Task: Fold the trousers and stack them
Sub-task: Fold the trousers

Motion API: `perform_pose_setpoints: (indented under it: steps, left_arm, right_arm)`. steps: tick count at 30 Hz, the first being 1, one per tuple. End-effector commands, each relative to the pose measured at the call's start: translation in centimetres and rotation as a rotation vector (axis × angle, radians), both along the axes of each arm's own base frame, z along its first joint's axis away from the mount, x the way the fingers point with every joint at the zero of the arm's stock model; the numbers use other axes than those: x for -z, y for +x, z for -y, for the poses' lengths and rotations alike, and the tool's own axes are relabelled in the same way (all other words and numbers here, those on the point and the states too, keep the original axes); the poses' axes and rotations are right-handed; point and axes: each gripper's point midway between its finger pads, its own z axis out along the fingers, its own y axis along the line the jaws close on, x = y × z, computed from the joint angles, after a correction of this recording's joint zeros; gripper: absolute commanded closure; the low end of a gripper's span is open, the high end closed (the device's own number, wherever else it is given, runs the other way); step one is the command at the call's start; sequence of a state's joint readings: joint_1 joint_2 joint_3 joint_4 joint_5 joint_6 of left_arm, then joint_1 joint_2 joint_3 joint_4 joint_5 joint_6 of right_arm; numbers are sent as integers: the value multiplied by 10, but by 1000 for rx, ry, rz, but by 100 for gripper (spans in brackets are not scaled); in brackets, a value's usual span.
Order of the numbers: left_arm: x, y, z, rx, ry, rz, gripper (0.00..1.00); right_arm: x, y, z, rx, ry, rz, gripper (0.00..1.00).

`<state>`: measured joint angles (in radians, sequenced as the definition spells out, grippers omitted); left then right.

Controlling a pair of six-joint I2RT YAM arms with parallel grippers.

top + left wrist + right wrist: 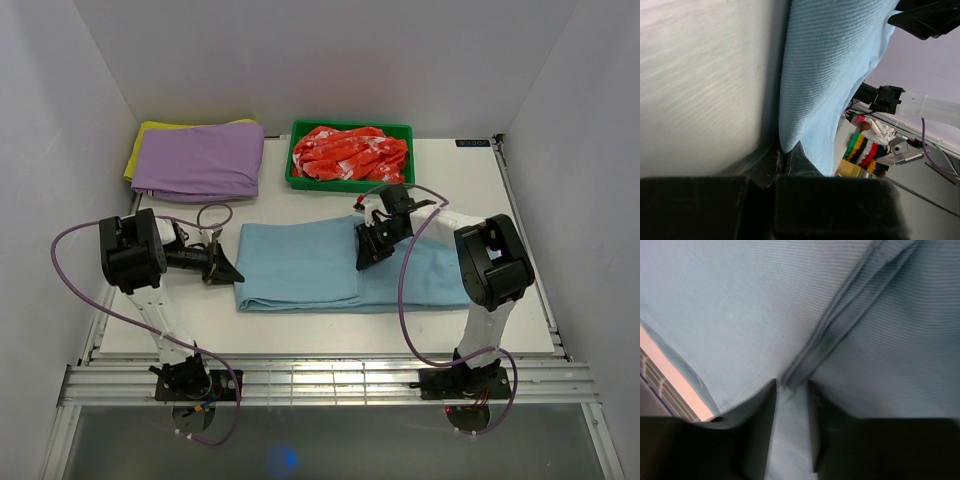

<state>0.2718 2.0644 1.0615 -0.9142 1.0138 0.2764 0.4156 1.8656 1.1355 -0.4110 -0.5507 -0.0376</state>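
The light sky-blue trousers [330, 265] lie folded flat at the table's middle, an upper layer over their left half. My left gripper [232, 272] lies low at their left edge. In the left wrist view its jaws [781, 159] are closed together, with a corner of the trousers [830, 75] pinched at the tips. My right gripper [368, 252] points down at the upper layer's right edge. In the right wrist view its fingers [791, 390] stand a narrow gap apart on the trousers [765, 305], with the layered fold edge running in between the tips.
A purple folded garment [200, 160] lies on a yellow cloth [140, 150] at the back left. A green tray [298, 180] at the back middle holds a red-and-white patterned cloth [350, 152]. White walls close in on three sides.
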Motion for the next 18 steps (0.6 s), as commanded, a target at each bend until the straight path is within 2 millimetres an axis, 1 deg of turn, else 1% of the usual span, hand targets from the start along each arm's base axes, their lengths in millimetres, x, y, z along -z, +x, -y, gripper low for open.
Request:
perform_pose_setpoints:
  steps: [1, 2, 3, 4, 5, 6, 7, 8, 9, 10, 11, 13, 14, 16, 17, 18]
  left_arm:
    - [12, 12, -40, 2, 195, 135, 100]
    - [9, 13, -44, -9, 196, 142, 100]
    - [6, 16, -51, -29, 204, 154, 100]
    - [3, 17, -54, -32, 204, 164, 100]
    - [-5, 19, -57, -38, 202, 192, 100]
    - [-11, 22, -62, -49, 208, 215, 100]
    - [-17, 21, -64, -53, 207, 220, 100]
    - [-28, 23, -66, -48, 214, 264, 100]
    - [-34, 24, -69, -49, 224, 284, 100]
    - [-43, 23, -69, -43, 231, 293, 100]
    - [-55, 25, -72, -36, 251, 341, 100]
    - [-76, 26, -74, -36, 262, 379, 100]
    - [-86, 27, -75, -33, 270, 410, 100]
    - [-111, 26, -74, -30, 279, 458, 100]
    - [-126, 31, -75, -31, 284, 496, 100]
    - [-135, 32, -74, -31, 280, 514, 100]
  right_arm:
    - [-7, 16, 2, -25, -29, 35, 57]
    - [-8, 17, 3, -31, -34, 31, 47]
    - [-14, 21, 2, -48, -34, 50, 31]
    - [-16, 17, 7, -52, -51, 36, 24]
    - [-25, 19, 10, -55, -50, 62, 15]
    - [-29, 20, 15, -61, -56, 79, 12]
    - [-34, 17, 21, -64, -68, 80, 10]
    - [-39, 19, 30, -50, -74, 89, 7]
    - [-49, 20, 37, -44, -75, 113, 5]
    - [-55, 21, 44, -49, -79, 131, 5]
    - [-64, 22, 61, -14, -85, 130, 4]
    - [-73, 23, 81, 22, -78, 134, 4]
    - [-80, 26, 104, 85, -76, 131, 4]
    - [-87, 26, 126, 142, -55, 123, 4]
    - [-90, 30, 151, 205, -57, 137, 4]
    - [-91, 28, 164, 239, -57, 129, 5]
